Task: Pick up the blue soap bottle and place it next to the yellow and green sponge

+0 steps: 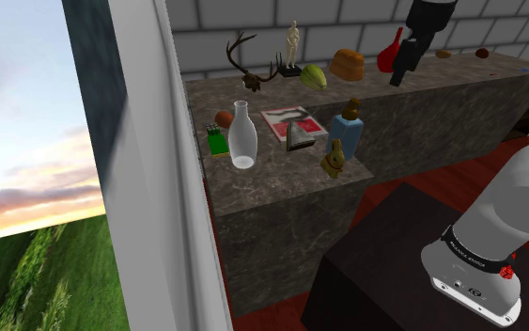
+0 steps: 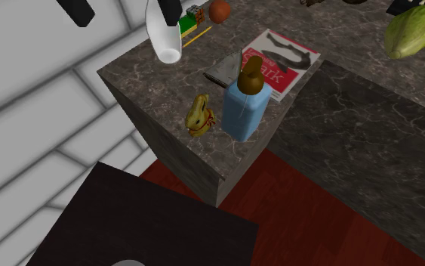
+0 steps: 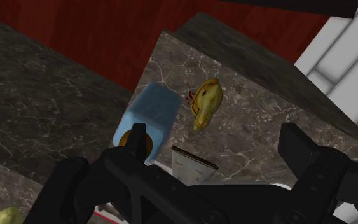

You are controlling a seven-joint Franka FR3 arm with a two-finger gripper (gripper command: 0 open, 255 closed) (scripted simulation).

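Hovering above the counter [image 2: 158, 85], the gripper [image 3: 217, 147] has its fingers [image 3: 298, 147] spread and empty; the blue bottle [image 2: 246, 109] stands upright near the counter's corner, just beside a gold bunny [image 2: 199, 115]. Likely hazards (a judgement from this layout): a descending finger clips the bunny, or an off-centre close topples the bottle over the nearby edge.

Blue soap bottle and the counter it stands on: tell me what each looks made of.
Blue soap bottle: smooth, matt, evenly pale blue body, likely plastic; its brown cap is of unclear material. Counter: dark grey with pale veins, like marble or similar stone, though possibly only a surface pattern.
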